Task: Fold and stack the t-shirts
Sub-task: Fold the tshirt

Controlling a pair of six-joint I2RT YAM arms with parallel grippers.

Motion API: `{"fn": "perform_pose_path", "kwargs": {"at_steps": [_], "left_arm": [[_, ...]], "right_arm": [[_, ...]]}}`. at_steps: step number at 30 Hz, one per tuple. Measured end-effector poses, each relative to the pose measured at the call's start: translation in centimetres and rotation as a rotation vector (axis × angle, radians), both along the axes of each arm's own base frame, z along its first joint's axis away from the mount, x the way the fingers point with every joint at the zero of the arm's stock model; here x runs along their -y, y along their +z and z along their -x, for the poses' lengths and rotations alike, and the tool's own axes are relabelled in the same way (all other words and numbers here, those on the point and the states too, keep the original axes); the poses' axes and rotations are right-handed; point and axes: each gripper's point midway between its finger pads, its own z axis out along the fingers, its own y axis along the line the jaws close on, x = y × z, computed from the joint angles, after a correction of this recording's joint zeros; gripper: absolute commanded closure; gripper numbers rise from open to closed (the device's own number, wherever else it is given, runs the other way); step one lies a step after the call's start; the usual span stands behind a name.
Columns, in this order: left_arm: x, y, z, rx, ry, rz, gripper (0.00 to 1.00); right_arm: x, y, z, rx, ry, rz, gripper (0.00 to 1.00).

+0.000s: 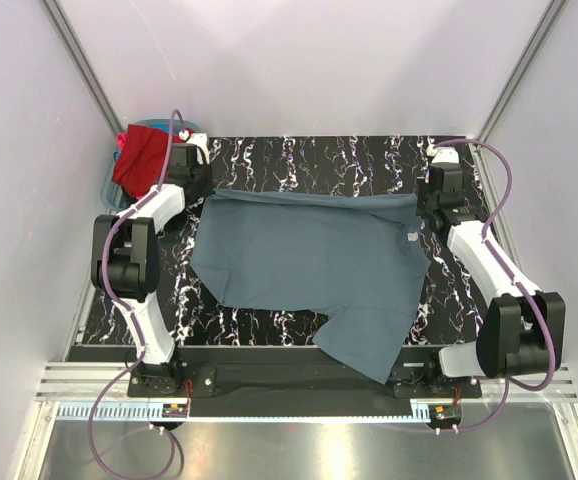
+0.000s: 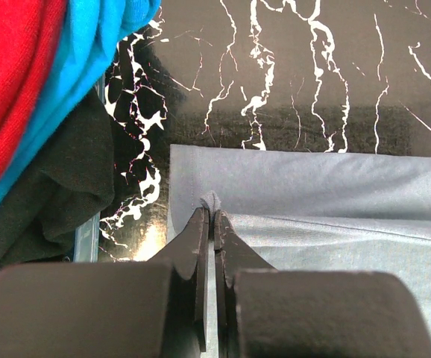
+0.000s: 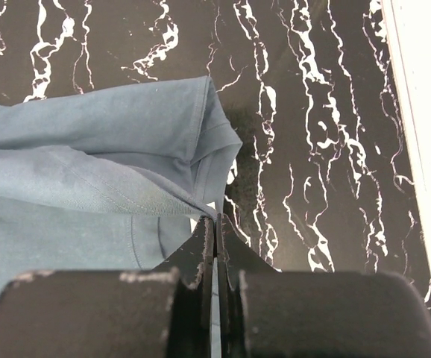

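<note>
A slate grey-blue t-shirt (image 1: 314, 265) lies spread over the black marbled table, one corner hanging toward the near edge. My left gripper (image 2: 214, 212) is shut on a pinch of its cloth at the far left corner (image 1: 212, 195). At the far right corner (image 1: 416, 208), my right gripper (image 3: 215, 218) is shut on the shirt's edge (image 3: 111, 179), where the cloth folds over itself. Red (image 1: 141, 155) and bright blue (image 2: 89, 52) t-shirts sit bunched in the basket at the far left.
A teal-blue plastic basket (image 1: 109, 190) stands at the table's far left corner, right behind my left gripper; dark cloth (image 2: 51, 194) hangs at its side. White walls close in on both sides. The table's right edge (image 3: 417, 112) lies near my right gripper.
</note>
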Motion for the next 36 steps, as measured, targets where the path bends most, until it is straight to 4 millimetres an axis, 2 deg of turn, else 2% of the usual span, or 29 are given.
{"fn": "perform_pose_path", "kwargs": {"at_steps": [9, 15, 31, 36], "left_arm": [[0.2, 1.1, 0.5, 0.028, -0.008, 0.011, 1.0], [0.4, 2.5, 0.3, 0.073, -0.02, 0.015, 1.0], [0.6, 3.3, 0.1, 0.116, -0.026, 0.027, 1.0], [0.5, 3.3, 0.0, 0.116, -0.01, 0.046, 1.0]], "right_arm": [[0.2, -0.4, -2.6, -0.026, -0.006, 0.026, 1.0], [0.0, 0.7, -4.0, -0.003, -0.005, 0.022, 1.0], [0.2, 1.6, -5.1, 0.004, -0.012, 0.032, 1.0], [0.8, 0.9, -5.7, -0.012, -0.024, 0.037, 1.0]]}}
